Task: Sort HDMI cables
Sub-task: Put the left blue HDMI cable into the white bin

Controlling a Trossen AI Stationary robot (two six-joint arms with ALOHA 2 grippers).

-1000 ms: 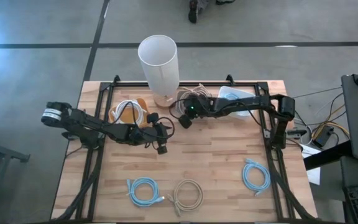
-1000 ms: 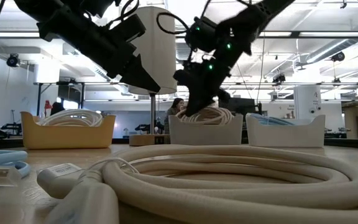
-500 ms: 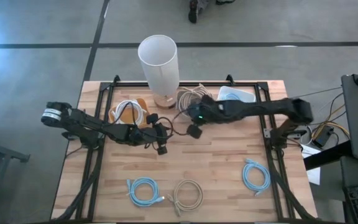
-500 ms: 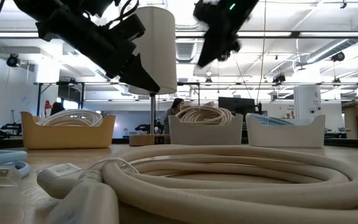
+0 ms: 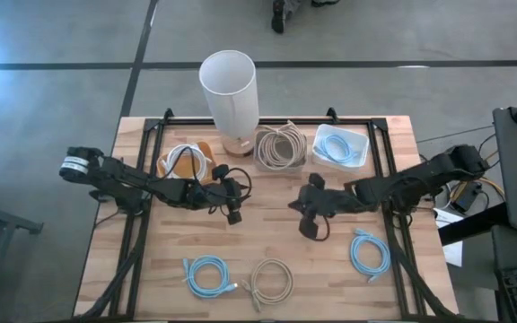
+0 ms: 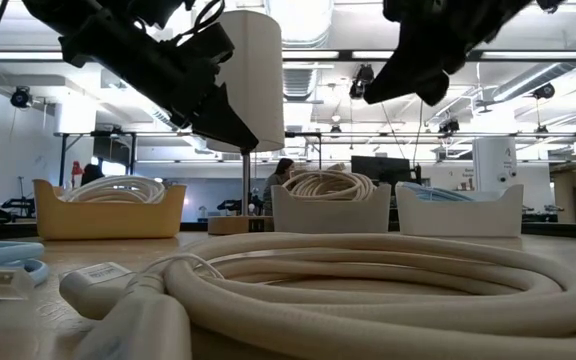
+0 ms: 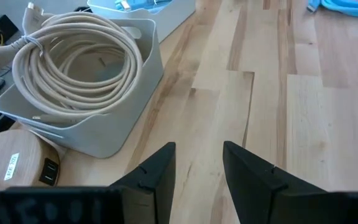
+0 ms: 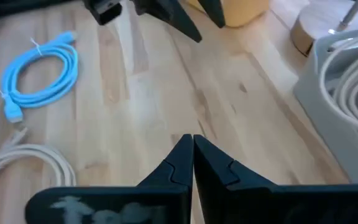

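Lying coiled on the desk (image 5: 285, 238): two light blue HDMI cables (image 5: 206, 274) (image 5: 369, 252), one beige (image 5: 271, 280). Right hand (image 5: 311, 222) clenched empty; left hand (image 5: 234, 199) released.

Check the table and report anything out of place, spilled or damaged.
Nothing looks spilled or damaged. Three coils are not yet in trays: a light blue cable, a beige cable and another light blue cable lie on the bare table along its near edge.
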